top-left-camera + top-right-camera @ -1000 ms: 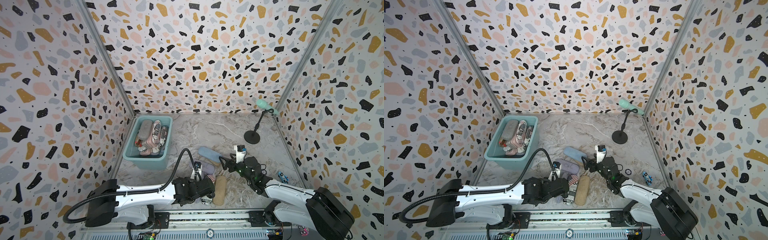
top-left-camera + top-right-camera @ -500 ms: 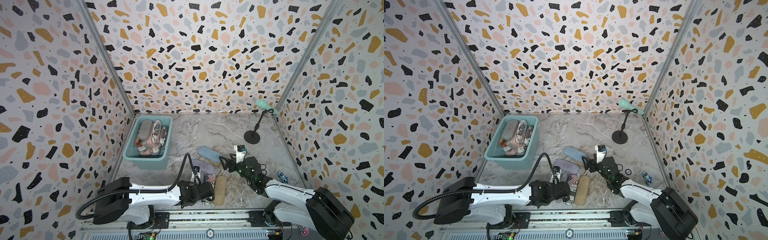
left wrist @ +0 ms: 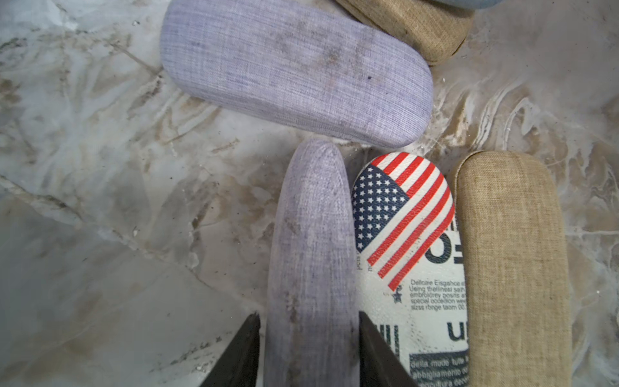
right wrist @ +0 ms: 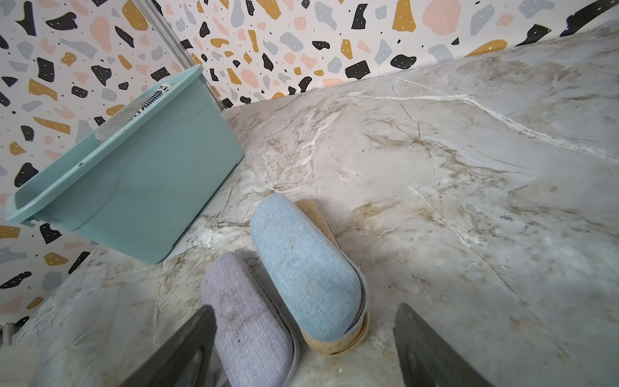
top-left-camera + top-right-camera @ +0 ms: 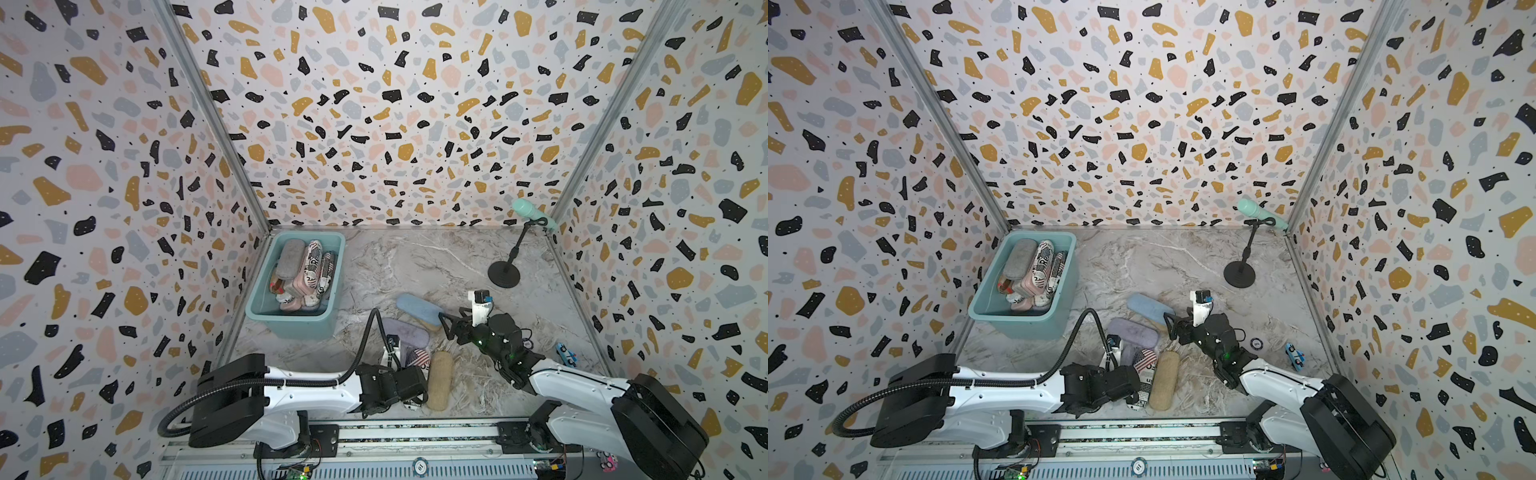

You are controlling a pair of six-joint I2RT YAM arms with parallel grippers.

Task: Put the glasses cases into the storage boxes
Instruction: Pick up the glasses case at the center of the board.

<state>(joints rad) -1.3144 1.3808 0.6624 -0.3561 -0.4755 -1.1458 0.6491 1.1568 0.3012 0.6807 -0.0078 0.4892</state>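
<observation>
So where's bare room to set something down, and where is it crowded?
Bare: the far half of the table, from the tub across to the microphone stand. Crowded: front middle, where loose cases lie packed together.

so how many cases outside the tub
6: light blue case atop tan case, flat lavender case beside; nearer, edgewise lavender case, flag case, front tan case. More may be hidden.

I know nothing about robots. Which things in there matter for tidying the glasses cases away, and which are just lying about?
Part of the job:
tub, packed cases inside it, blue case, wide lavender case, narrow lavender case, flag case, tan case, second tan case under the blue one.

Just lying about:
microphone on its stand, toy car, small dark disc.
</observation>
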